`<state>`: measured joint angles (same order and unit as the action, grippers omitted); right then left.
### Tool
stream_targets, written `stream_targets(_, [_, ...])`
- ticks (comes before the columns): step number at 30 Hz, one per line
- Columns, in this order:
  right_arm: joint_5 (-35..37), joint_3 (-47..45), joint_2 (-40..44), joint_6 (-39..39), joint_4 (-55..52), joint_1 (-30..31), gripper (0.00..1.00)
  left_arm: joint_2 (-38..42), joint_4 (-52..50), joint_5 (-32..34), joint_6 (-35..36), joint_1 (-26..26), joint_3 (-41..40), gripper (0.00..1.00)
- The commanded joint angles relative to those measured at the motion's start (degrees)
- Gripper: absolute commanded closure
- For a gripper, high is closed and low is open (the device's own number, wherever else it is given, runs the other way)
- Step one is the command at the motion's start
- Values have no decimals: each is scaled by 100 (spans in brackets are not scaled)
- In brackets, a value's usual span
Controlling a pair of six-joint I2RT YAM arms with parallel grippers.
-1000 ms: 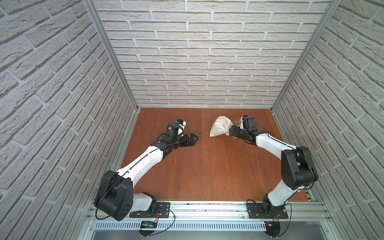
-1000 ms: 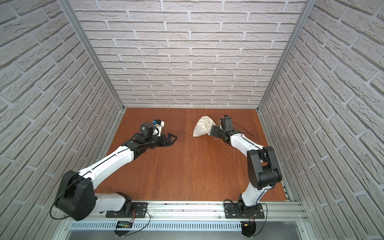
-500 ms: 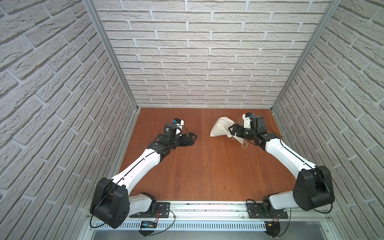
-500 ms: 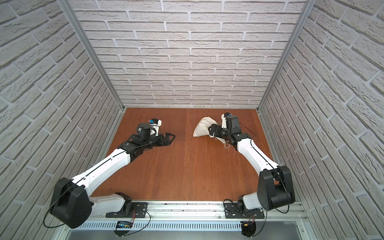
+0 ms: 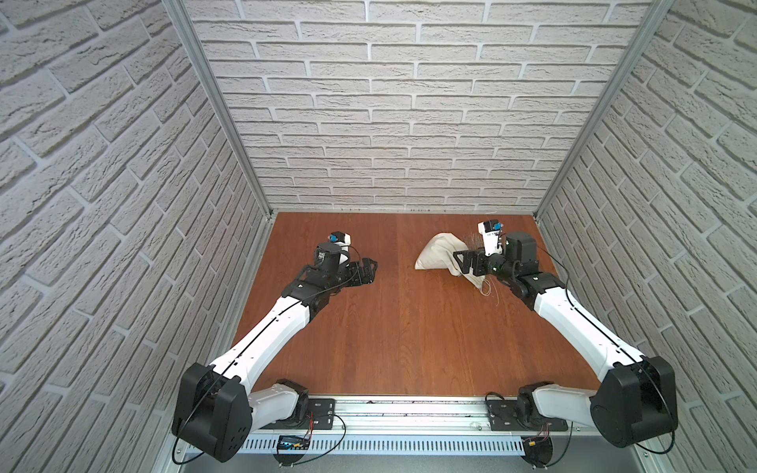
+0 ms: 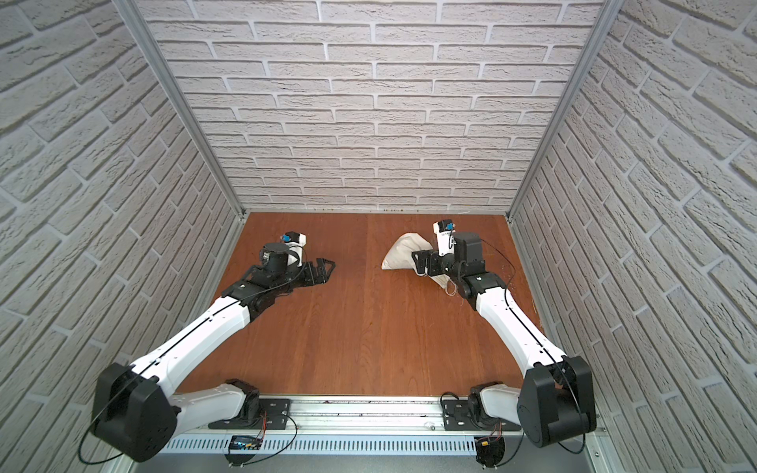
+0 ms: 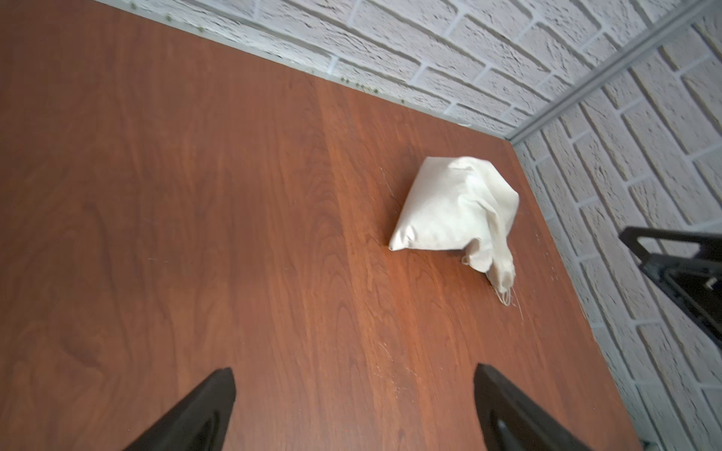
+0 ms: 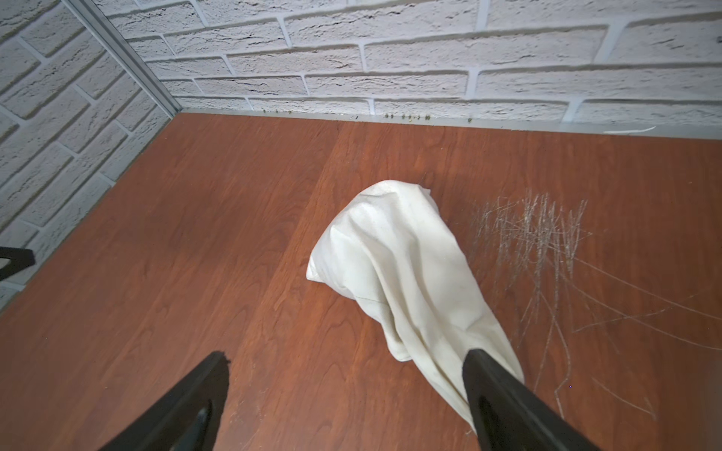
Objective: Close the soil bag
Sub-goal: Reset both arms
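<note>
Spanning the scene, the wooden table (image 5: pixel 389 327) bears the soil bag (image 5: pixel 434 256) just right of centre. The right gripper (image 8: pixel 347 353), fingers apart, is raised well above it. The left gripper (image 7: pixel 351 375), also spread, is well apart (its wrist view shows the trailing cord (image 7: pixel 506 298), which a finger hides in the right wrist view).

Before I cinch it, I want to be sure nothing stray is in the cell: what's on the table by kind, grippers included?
Cream cloth drawstring soil bag, lying on the brown wooden table: 1
Black parallel grippers, the left gripper and the right gripper, both open: 2
Total: 3
</note>
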<state>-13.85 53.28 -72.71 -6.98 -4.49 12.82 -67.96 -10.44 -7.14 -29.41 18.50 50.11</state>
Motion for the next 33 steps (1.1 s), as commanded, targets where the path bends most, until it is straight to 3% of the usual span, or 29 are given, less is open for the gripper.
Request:
stream_targets(1, [235, -111, 164, 165, 679, -209, 3, 255, 24, 752, -49, -208, -144, 2])
stream_targets(7, [391, -829, 134, -231, 1706, -773, 3, 828, 1019, 1370, 544, -635, -804, 2])
stream_targets(13, [736, -1955, 61, -381, 3009, -1373, 3, 976, 1478, 1304, 863, -1421, -1253, 2])
stream_targets(18, [645, -2791, -86, 84, 4287, -1506, 2, 884, 2130, 1214, 818, -1918, -1707, 2])
stream_targets(25, [464, -2781, -338, 387, 4048, -1541, 2, 645, 2155, 1254, 1179, -2017, -1829, 2])
stream_targets(33, [391, -3179, -853, 285, 5081, -1603, 2, 576, 2458, 1366, 1461, -2031, -2115, 2])
